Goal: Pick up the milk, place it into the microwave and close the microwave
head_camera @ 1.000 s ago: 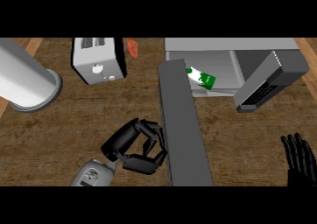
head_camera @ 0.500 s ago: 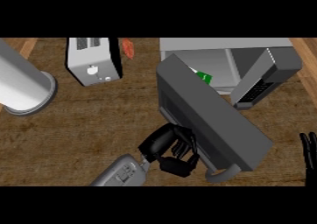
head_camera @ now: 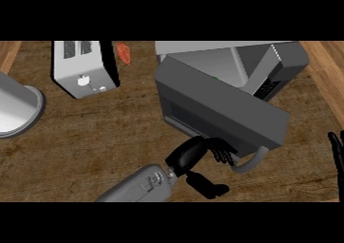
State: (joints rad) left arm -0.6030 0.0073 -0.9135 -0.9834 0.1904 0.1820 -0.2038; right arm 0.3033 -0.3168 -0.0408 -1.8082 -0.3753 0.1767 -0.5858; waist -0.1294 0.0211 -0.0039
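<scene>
Swinging further toward the oven body, the microwave door (head_camera: 220,107) is now covering most of the opening, whereas half a second ago it was standing much wider. One left hand (head_camera: 203,154) is pressing against the lower edge of this door, near the curved grey door handle (head_camera: 252,163); its fingers (head_camera: 222,151) are bent against the panel and its thumb (head_camera: 206,186) is pointing down toward the near edge, and it is holding nothing. One right hand (head_camera: 340,163) is resting at the right edge of the view, fingers straight and upward, open.

Behind the door, one microwave (head_camera: 276,64) is standing on the wooden tabletop (head_camera: 98,137). The milk (head_camera: 215,78) is sitting inside it, and only a tiny green bit is showing above the top edge of the door.

Further to the left, one toaster (head_camera: 83,66) is standing, with one small orange thing (head_camera: 123,53) just beside it, which I cannot identify. One large grey cylinder (head_camera: 14,111) is standing at the left edge.
</scene>
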